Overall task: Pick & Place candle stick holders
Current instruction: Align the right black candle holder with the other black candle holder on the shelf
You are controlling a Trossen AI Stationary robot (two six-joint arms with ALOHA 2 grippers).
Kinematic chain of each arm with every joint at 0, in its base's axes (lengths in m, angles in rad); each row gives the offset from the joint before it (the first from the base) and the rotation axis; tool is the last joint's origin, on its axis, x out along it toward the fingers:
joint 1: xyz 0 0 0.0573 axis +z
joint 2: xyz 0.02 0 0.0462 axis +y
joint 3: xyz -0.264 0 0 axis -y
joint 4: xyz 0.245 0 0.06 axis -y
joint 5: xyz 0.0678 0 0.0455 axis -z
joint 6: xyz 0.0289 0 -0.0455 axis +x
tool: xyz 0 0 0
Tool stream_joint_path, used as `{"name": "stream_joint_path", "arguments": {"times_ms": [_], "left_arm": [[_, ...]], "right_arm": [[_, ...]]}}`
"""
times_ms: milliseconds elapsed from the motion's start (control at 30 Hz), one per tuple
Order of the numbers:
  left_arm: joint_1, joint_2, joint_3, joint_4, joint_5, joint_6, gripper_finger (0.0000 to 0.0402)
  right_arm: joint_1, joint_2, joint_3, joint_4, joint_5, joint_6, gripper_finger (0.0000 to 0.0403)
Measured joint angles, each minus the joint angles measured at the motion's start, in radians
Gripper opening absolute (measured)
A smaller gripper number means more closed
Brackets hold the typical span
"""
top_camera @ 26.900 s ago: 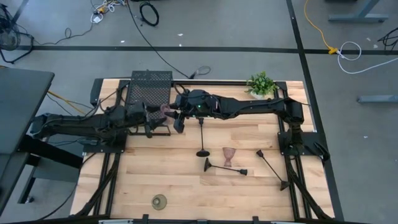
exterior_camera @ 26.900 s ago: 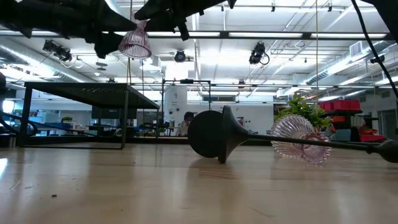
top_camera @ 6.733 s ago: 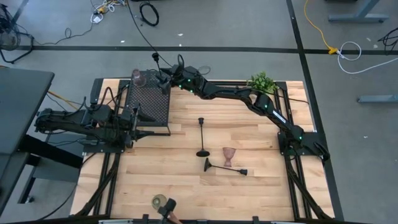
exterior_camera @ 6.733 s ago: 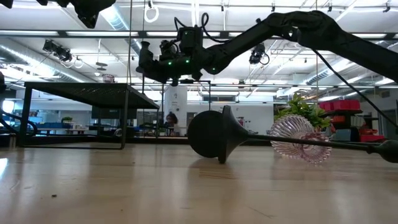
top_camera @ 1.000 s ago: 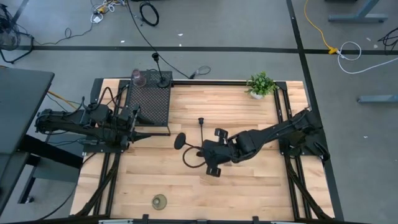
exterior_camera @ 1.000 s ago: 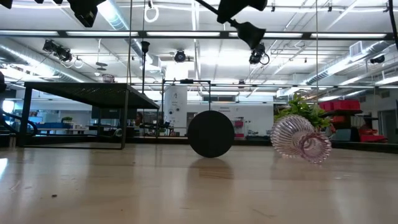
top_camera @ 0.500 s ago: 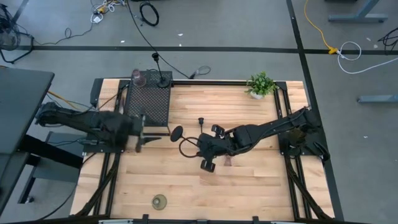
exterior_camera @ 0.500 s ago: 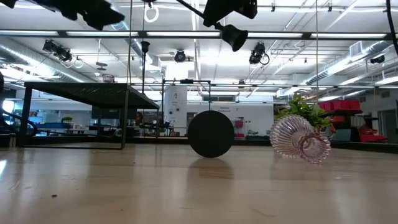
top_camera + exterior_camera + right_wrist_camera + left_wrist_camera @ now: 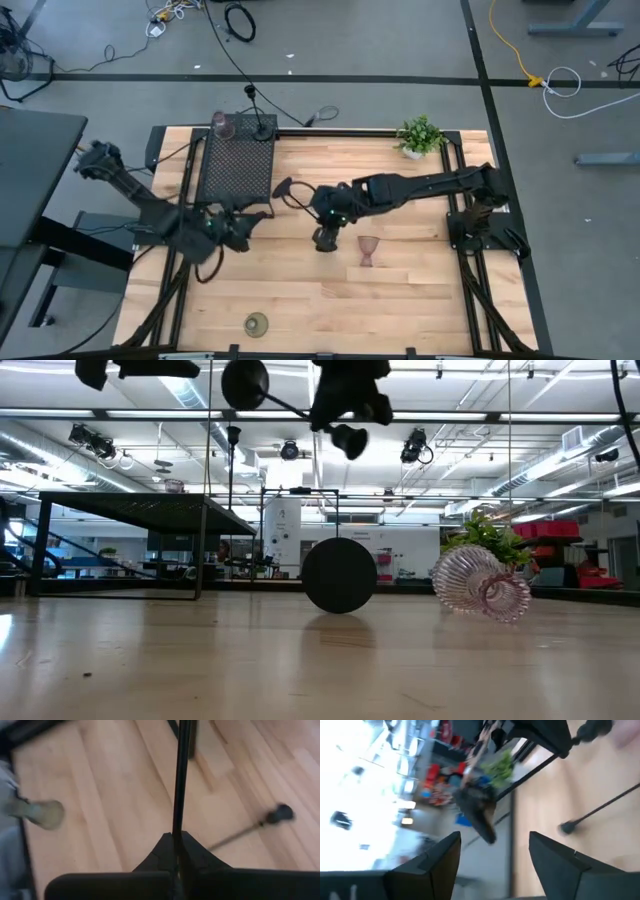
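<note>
While the left arm reaches out from the tabletop's point(image 9: 400, 300) left edge, a thin black candle stick holder point(image 9: 295, 193) is held clear of the wood by the right gripper point(image 9: 327, 215), whose fingers are pressed together on the stem, as the right wrist view shows point(image 9: 178, 795). Its round base point(image 9: 245, 382) is seen high up in the low view, with the stem slanting down toward the dark gripper body. The right arm is stretched from the right edge toward the middle of the tabletop. The left gripper point(image 9: 243, 222) is seen near the left edge, just beside the front edge of the black mesh box point(image 9: 240, 160), and its fingers point(image 9: 442, 862) are spread apart with nothing between them. On top of the mesh box, at its far edge, a pinkish glass goblet point(image 9: 219, 123) and a second black stem holder point(image 9: 262, 128) are stood upright. A second pinkish goblet point(image 9: 368, 250) is found on the wood near the middle of the tabletop, and in the low view point(image 9: 482, 582) it is seen lying on its side. A third black stem holder point(image 9: 339, 574) is lying at the middle, just beside the right gripper. A squat olive-gold holder point(image 9: 257, 323) is placed near the front edge, well apart from the others. A small green potted plant point(image 9: 420, 135) is set at the far edge, toward the right corner.
</note>
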Motion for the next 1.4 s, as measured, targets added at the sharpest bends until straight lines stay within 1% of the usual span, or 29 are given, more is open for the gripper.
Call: {"name": "stream_joint_path", "arguments": {"times_ms": [100,167,200,233,300,400,600,800,967,1100,1200,1300,1400], "left_arm": [[-0.015,0.107,0.027,0.000,-0.123,0.131,0.0228],[-0.010,0.177,0.036,-0.001,-0.236,0.238,0.0225],[-0.005,0.208,0.037,-0.004,-0.276,0.286,0.0225],[0.004,0.236,0.042,-0.021,-0.282,0.303,0.0225],[0.012,0.269,0.043,-0.047,-0.267,0.317,0.0225],[0.022,0.306,0.044,-0.054,-0.285,0.318,0.0224],[0.013,0.313,0.044,-0.052,-0.286,0.319,0.0224],[0.012,0.313,0.056,-0.057,-0.286,0.336,0.0224],[0.035,0.316,0.080,-0.053,-0.269,0.346,0.0224],[0.062,0.316,0.088,-0.055,-0.240,0.363,0.0224],[0.085,0.316,0.088,-0.074,-0.220,0.366,0.0224],[0.101,0.316,0.088,-0.077,-0.206,0.379,0.0223],[0.116,0.316,0.088,-0.077,-0.206,0.378,0.0208]], "right_arm": [[-0.023,0.000,0.000,0.115,-0.087,-0.009,0.0000],[-0.031,0.000,0.000,0.196,-0.159,-0.025,0.0000],[-0.033,0.000,0.000,0.223,-0.182,-0.026,0.0000],[-0.034,0.000,0.000,0.242,-0.195,-0.027,0.0000],[-0.034,0.000,0.000,0.265,-0.201,-0.029,0.0000],[-0.035,0.000,0.000,0.246,-0.198,-0.029,0.0000],[-0.037,0.035,0.001,0.230,-0.190,-0.029,0.0000],[-0.055,0.089,0.001,0.283,-0.257,-0.024,0.0000],[-0.068,0.109,0.001,0.335,-0.311,-0.020,0.0000],[-0.069,0.109,0.001,0.386,-0.330,-0.022,0.0000],[-0.067,0.109,0.001,0.380,-0.355,-0.021,0.0000],[-0.066,0.109,0.001,0.373,-0.353,-0.025,0.0000],[-0.067,0.108,0.001,0.373,-0.353,-0.029,0.0000]]}}
